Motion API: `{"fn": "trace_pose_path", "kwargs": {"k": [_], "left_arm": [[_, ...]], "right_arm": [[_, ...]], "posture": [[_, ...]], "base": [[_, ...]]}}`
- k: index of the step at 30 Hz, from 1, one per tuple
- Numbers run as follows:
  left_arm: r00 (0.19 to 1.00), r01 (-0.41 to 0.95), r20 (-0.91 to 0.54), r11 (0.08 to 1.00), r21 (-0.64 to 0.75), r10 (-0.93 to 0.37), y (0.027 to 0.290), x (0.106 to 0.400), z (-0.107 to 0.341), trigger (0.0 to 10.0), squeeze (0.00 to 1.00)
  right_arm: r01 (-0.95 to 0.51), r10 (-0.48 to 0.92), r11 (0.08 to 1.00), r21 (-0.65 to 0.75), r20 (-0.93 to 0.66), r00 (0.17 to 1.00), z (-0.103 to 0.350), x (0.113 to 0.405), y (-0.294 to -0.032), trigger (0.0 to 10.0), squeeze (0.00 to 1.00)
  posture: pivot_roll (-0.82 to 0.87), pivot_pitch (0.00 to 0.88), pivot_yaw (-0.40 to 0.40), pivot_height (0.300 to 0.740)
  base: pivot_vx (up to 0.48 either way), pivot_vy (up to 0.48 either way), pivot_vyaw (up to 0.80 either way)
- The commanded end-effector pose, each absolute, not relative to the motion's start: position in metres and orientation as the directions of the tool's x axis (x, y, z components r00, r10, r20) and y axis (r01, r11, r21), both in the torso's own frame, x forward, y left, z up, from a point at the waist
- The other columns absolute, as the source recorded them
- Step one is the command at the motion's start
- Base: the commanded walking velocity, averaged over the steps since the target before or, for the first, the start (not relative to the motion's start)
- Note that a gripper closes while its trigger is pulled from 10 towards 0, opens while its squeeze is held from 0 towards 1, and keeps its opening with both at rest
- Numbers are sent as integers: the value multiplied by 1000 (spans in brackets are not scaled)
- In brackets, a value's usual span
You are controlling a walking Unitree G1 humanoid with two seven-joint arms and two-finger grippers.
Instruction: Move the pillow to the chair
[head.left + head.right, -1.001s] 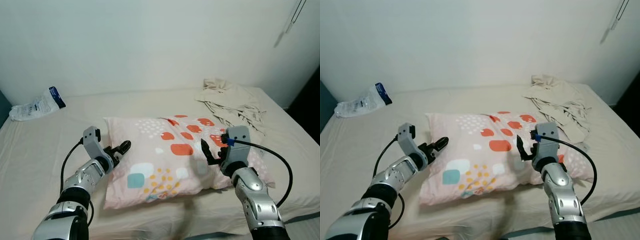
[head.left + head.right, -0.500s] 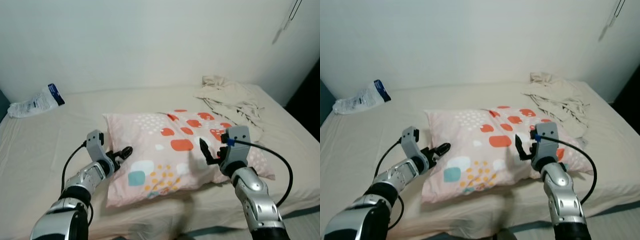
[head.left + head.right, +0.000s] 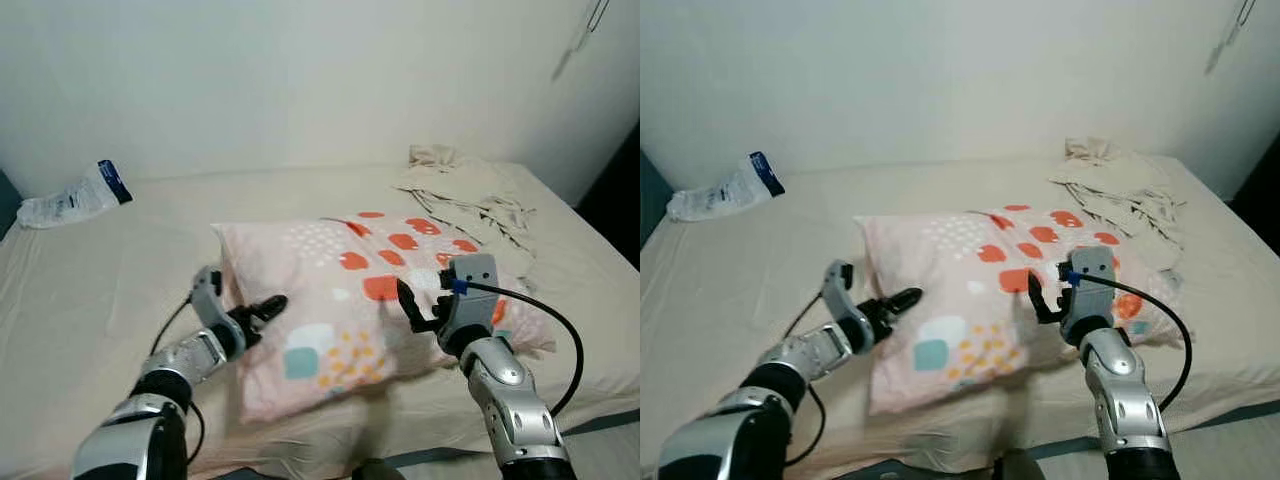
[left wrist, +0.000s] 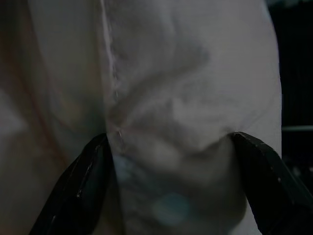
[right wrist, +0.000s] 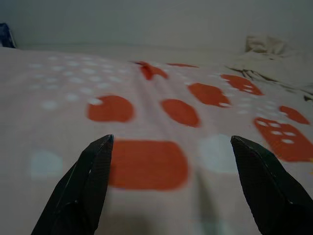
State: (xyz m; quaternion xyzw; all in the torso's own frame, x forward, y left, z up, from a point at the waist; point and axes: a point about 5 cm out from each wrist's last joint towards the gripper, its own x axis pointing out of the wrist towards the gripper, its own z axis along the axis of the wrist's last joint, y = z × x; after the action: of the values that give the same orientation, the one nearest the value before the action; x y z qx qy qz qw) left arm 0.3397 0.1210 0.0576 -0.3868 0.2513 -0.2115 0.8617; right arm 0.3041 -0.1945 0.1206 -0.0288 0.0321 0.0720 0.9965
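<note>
Left wrist view shows the left gripper (image 4: pixel 171 161) spread around the pillow (image 3: pixel 370 300) edge, right gripper (image 3: pixel 418 310) spread over it — next, pinch and lift.

This is a bedroom in a home. A big bed (image 3: pixel 90 290) with a plain cream sheet takes up most of the room. A soft pink pillow (image 3: pixel 370 300) with red, blue and yellow spots lies on the bed. A crumpled pile of cream cloth (image 3: pixel 465 195) sits near the far corner of the bed. A plastic bag (image 3: pixel 70 197) with a dark blue end lies near the other far corner. Behind the bed is a bare white wall (image 3: pixel 300 80), like in a small room for sleeping
</note>
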Motion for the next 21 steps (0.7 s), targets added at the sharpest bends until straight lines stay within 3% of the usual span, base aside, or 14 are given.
{"fn": "trace_pose_path", "kwargs": {"k": [1,10,21], "left_arm": [[766,154,-312,631,-760,-562,117,331,46,10000,0],[841,133,-257,642,-755,-477,117,342,57,10000,0],[848,152,-231,635,-757,-478,107,341,60,10000,0]], "right_arm": [[-140,137,989,-45,-66,988,121,304,-194,10000,0],[-139,135,989,-53,-79,988,119,305,-194,10000,0],[-143,139,988,-53,-73,988,121,306,-194,10000,0]], "posture": [[-129,118,13,631],[-128,108,1,631],[-129,105,-2,607]], "base": [[0,0,0],[0,0,0],[0,0,0]]}}
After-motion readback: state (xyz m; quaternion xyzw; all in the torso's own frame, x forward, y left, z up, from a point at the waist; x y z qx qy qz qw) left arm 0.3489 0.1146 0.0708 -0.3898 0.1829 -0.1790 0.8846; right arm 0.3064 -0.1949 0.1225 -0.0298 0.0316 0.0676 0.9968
